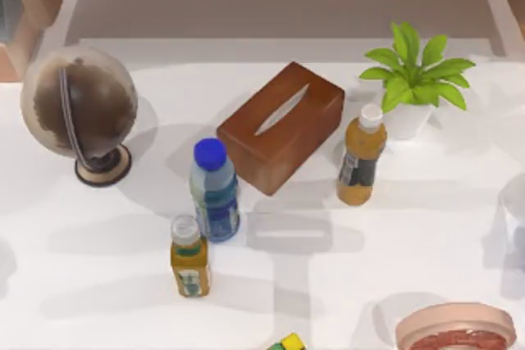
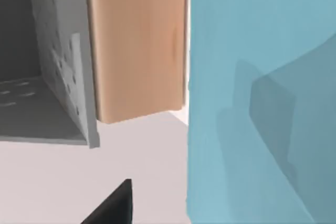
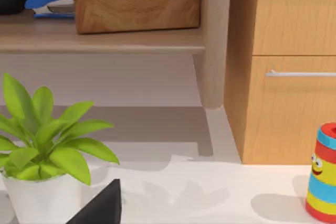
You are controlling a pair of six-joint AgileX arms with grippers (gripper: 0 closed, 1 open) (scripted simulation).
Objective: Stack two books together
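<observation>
- My left gripper (image 2: 113,205) is facing a large pale blue panel (image 2: 262,98) beside a light wooden post (image 2: 136,45); I cannot tell its finger state
- My right gripper (image 3: 102,205) is sitting near the green leafy plant in a white pot (image 3: 42,150); state likewise unclear
- A brown wooden tissue box (image 1: 281,125) is lying mid-table between bottles
- I am seeing what look like blue-covered books on the shelf

pink dish (image 1: 456,329) and coloured block (image 1: 289,342) cut off at edge

globe (image 1: 78,112) left; tissue box (image 1: 281,126) centre; plant (image 1: 414,79) right
</observation>
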